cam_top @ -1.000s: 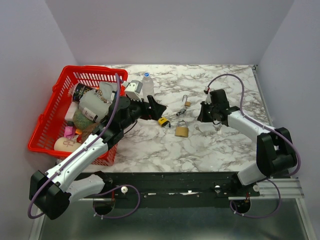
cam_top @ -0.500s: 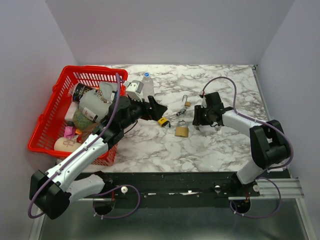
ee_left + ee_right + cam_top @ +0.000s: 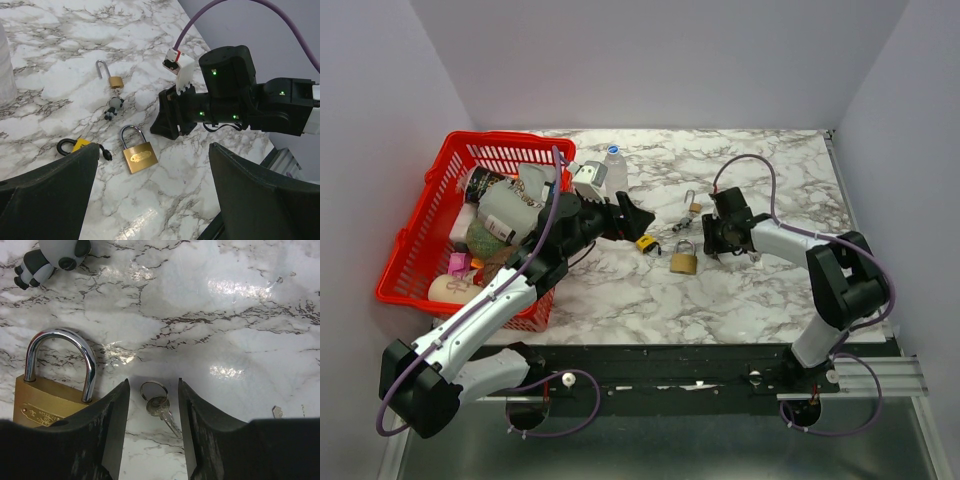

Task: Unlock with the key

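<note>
In the right wrist view a small silver key (image 3: 161, 407) on a ring lies flat on the marble. It sits between the fingers of my right gripper (image 3: 153, 386), which is open and touches neither side of it. A brass padlock (image 3: 46, 401) with its shackle shut lies just left of those fingers; it also shows in the other views (image 3: 683, 262) (image 3: 139, 156). From above, the right gripper (image 3: 708, 240) is low over the table right of the padlock. My left gripper (image 3: 630, 215) hovers wide open to the left (image 3: 152, 200), with nothing in it.
A small brass padlock (image 3: 694, 206) with an open shackle and a panda charm (image 3: 114, 106) lie behind the brass padlock. A yellow lock (image 3: 646, 243) lies to its left. A red basket (image 3: 420, 235) full of items fills the left side; a clear bottle (image 3: 615, 168) stands beside it.
My right gripper has moved left toward the brass padlock and gone from shut to open, its fingers now either side of the key. The left arm has stayed still.
</note>
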Available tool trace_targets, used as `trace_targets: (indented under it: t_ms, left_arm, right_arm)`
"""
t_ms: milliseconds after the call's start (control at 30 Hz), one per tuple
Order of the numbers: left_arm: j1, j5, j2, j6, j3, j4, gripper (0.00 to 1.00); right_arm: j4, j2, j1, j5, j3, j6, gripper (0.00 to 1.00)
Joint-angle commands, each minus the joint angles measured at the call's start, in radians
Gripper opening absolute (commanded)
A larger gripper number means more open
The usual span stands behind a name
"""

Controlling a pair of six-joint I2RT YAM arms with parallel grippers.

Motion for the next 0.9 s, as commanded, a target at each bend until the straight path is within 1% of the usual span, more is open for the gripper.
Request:
trace_targets:
  t_ms: [0,67,167,267,400,467,500,567,700,867]
  left_arm:
    - [0.001,0.019,0.000,0.007,-0.010,0.021,0.99]
    - [0.001,0.017,0.000,0.007,-0.009,0.019,0.99]
    - [0.002,0.017,-0.001,0.005,-0.010,0.019,0.99]
    - [0.002,0.017,0.000,0.004,-0.009,0.019,0.99]
    - [0.001,0.017,0.000,0.004,-0.010,0.019,0.99]
    - [0.001,0.017,0.002,0.004,-0.009,0.019,0.99]
    - [0.001,0.017,0.003,0.004,-0.009,0.019,0.99]
    - [0.002,0.017,0.005,0.004,-0.009,0.019,0.99]
    - [0.002,0.017,0.003,0.004,-0.010,0.019,0.99]
    - [0.001,0.019,0.005,0.004,-0.010,0.019,0.99]
  right_arm:
    - [-0.037,0.038,0.025,0.083,0.039,0.018,0.49]
    - [-0.049,0.052,0.031,0.098,0.044,0.027,0.48]
    - [-0.060,0.053,0.037,0.117,0.036,0.043,0.42]
    - [-0.063,0.046,0.040,0.126,0.023,0.052,0.37]
    - [-0.063,0.035,0.048,0.127,0.007,0.059,0.26]
    - [-0.069,0.032,0.046,0.130,0.006,0.067,0.24]
    - [-0.072,0.029,0.048,0.132,0.006,0.070,0.22]
    - [-0.080,0.023,0.046,0.137,0.006,0.076,0.19]
    - [-0.085,0.004,0.046,0.134,0.006,0.082,0.14]
    - [-0.099,-0.043,0.046,0.111,-0.008,0.090,0.16]
